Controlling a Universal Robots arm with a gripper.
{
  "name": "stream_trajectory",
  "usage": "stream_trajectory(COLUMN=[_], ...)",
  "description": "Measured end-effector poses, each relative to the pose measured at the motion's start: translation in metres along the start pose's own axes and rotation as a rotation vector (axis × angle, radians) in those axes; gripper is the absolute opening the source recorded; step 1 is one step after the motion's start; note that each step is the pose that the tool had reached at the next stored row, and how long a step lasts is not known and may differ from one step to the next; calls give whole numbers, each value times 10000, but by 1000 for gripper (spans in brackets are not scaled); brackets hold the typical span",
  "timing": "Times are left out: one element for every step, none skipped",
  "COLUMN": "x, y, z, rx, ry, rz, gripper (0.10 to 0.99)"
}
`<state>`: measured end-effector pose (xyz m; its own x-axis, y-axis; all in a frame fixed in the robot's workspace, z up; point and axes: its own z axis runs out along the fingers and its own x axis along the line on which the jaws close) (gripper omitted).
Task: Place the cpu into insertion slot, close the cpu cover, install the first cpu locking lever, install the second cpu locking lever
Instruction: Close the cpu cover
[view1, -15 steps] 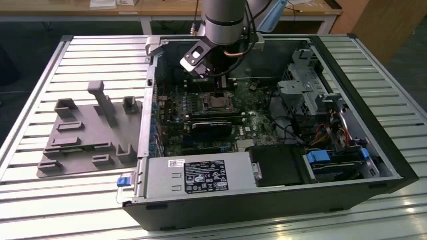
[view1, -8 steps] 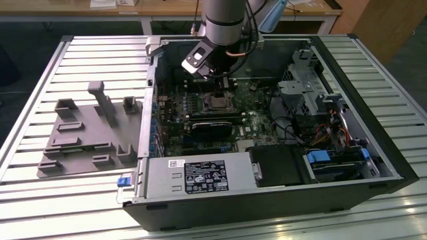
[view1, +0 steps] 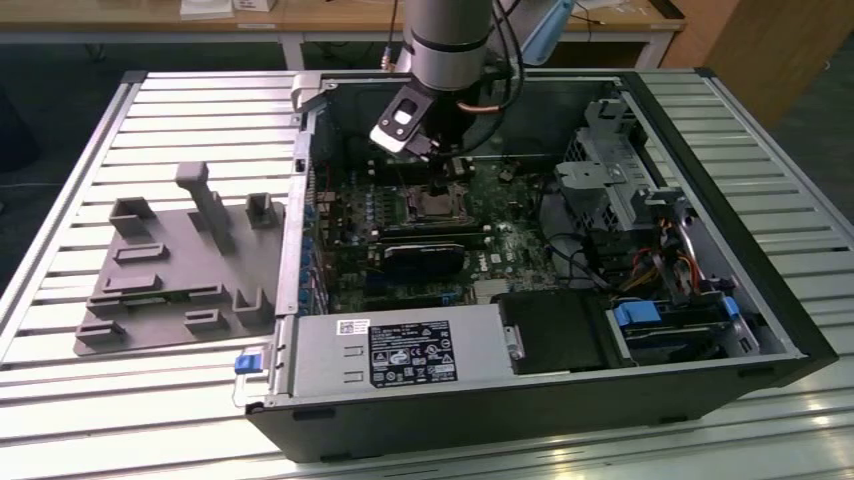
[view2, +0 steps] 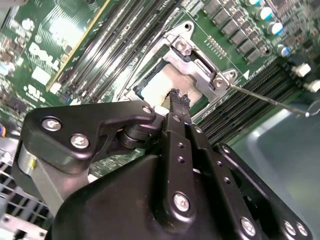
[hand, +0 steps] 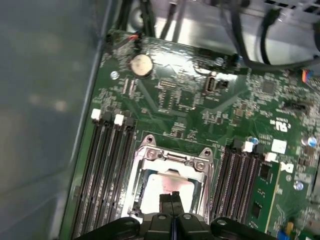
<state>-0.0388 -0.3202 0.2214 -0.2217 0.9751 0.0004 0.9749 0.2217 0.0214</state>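
Gripper (view2: 178, 96) fingers are pressed together with nothing between them, their tips right over the cpu (view2: 162, 86); I cannot tell whether they touch its face. The cpu sits in the slot (view2: 144, 81), and its pale face shows through the window of the cover (view2: 202, 67), which lies around it as a silvery frame. A thin lever (view2: 265, 96) runs from beside one corner of the cover out across black memory slots (hand: 107, 170). More such slots flank the cover on its other side, on the green board (hand: 175, 95).

In the exterior view the arm reaches down into an open case (view1: 534, 410) lying on a slatted table (view1: 134, 400), with the gripper at the far part of the board. A grey fixture (view1: 160, 290) lies on the table at the exterior view's left, apart from the case.
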Motion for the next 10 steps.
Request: stream_trajectory(x=[0, 0, 0, 0, 0, 0, 0, 0, 0, 0], y=[0, 0, 0, 0, 0, 0, 0, 0, 0, 0], z=[0, 1, 1, 1, 1, 1, 2, 2, 2, 2], rx=[0, 0, 0, 0, 1, 0, 0, 1, 1, 1], ry=[4, 8, 12, 15, 18, 23, 27, 30, 34, 38], rz=[-180, -365, -539, -720, -899, -1079, -1275, -1455, -1635, -1814], gripper=[106, 106, 106, 106, 106, 106, 106, 106, 106, 106])
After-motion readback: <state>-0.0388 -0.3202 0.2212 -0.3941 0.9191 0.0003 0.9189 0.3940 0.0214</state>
